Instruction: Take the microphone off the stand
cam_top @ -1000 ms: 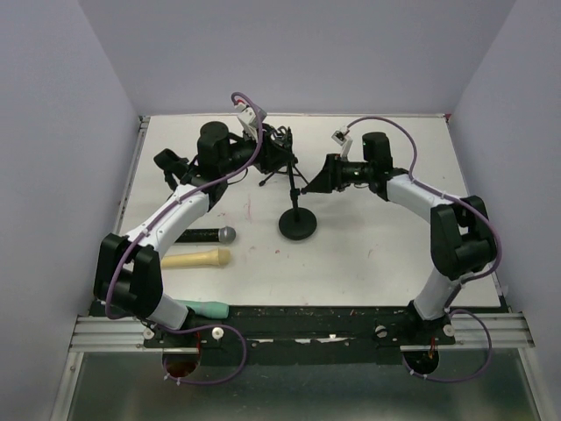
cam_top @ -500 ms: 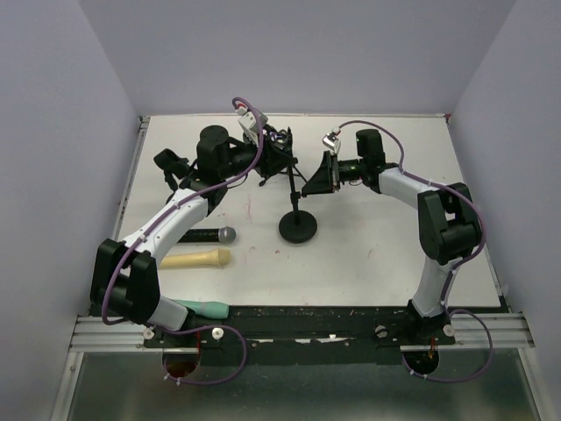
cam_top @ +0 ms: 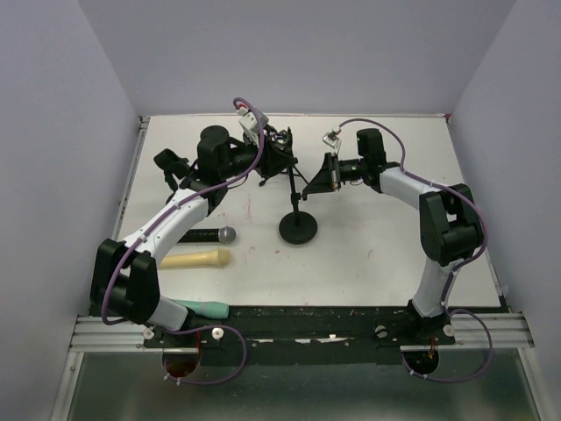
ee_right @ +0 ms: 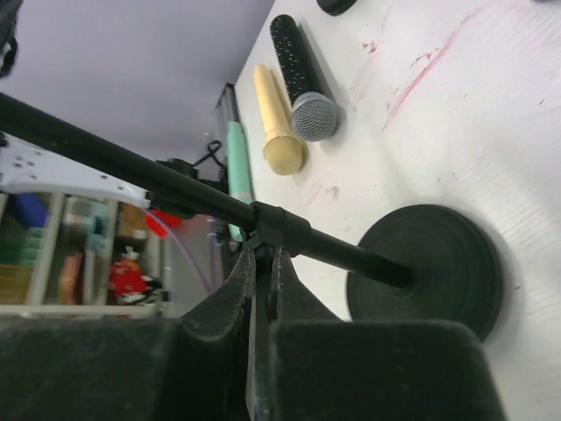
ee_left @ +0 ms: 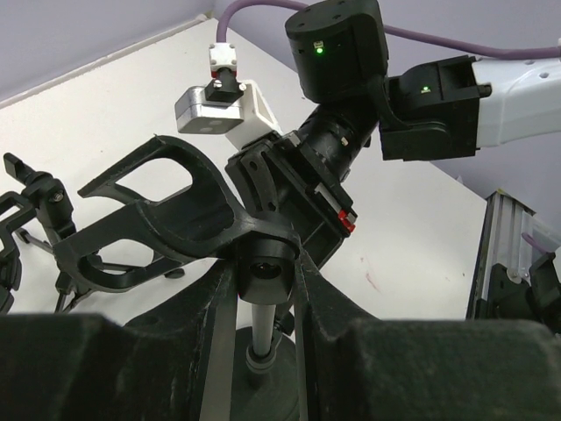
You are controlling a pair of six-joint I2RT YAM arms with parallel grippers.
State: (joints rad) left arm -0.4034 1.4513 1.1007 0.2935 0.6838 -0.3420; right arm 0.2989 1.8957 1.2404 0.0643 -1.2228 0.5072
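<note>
Step in hand: grip-and-brace, judged not yet complete; lift-out not yet begun.

Left gripper [ee_left: 267,281]: fingers pressed to both sides of the dark round hub of the empty clip, seated at the head of the stand [cam_top: 298,226] directly above the pole.

Right gripper [ee_right: 263,256]: fingers drawn nearly together, tips beside the pole at its collar, partway up from the round base.

Next move, by estimate: a pull on the clip, off the stand, with the pole braced firmly against tipping. Clip arms in plain view above the fingers.
</note>
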